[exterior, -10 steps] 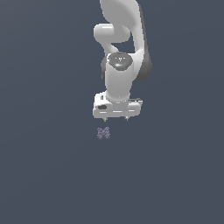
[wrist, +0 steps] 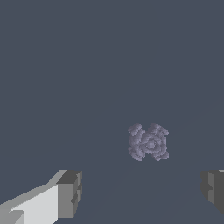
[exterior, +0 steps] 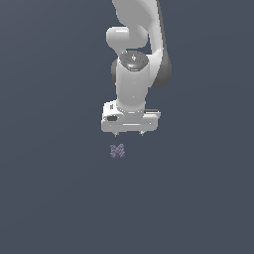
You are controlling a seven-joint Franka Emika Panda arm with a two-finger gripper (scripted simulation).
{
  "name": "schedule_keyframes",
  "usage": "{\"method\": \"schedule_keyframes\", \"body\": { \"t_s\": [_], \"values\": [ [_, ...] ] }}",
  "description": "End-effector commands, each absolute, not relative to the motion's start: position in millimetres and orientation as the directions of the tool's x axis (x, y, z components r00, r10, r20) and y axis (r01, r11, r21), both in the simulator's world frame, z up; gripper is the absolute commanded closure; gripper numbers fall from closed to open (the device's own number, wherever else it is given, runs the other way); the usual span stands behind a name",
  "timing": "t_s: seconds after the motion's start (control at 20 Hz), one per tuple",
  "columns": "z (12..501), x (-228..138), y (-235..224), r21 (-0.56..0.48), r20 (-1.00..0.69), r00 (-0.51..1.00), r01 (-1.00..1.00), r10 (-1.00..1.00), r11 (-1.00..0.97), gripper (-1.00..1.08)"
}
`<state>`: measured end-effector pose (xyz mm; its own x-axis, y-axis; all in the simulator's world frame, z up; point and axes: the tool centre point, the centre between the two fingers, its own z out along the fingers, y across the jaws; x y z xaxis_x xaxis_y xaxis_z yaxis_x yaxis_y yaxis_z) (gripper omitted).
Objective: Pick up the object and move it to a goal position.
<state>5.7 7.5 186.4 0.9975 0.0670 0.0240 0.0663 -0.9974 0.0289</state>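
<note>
purplish-grey object (exterior: 117, 151) lies alone on the flat dark surface (exterior: 54, 198), below the gripper (exterior: 129, 133) and apart from it, a little toward the exterior view's left of the point midway between the fingertips. its outline is lumpy and ragged, narrower than the white hand above it. in the wrist view the object (wrist: 148, 142) sits ahead of the two grey finger pads (wrist: 70, 194), not between them, nearer one pad than the other. the fingers are spread wide and hold nothing. bare surface runs on every side of the object, out to all picture edges.
</note>
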Motion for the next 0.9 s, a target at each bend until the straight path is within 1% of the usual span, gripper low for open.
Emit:
{"method": "schedule_keyframes", "body": {
  "t_s": [0.0, 0.35, 0.85],
  "values": [
    [191.8, 7.7, 6.2, 0.032, 0.029, 0.997, 0.063, 0.064, -0.997, -0.92],
    [176.2, 7.6, -0.7, 0.027, 0.024, 0.998, 0.066, 0.066, -0.997, -0.92],
    [107.8, 3.9, -36.6, 0.006, 0.005, 0.998, 0.069, 0.069, -0.998, -0.92]
  ]
}}
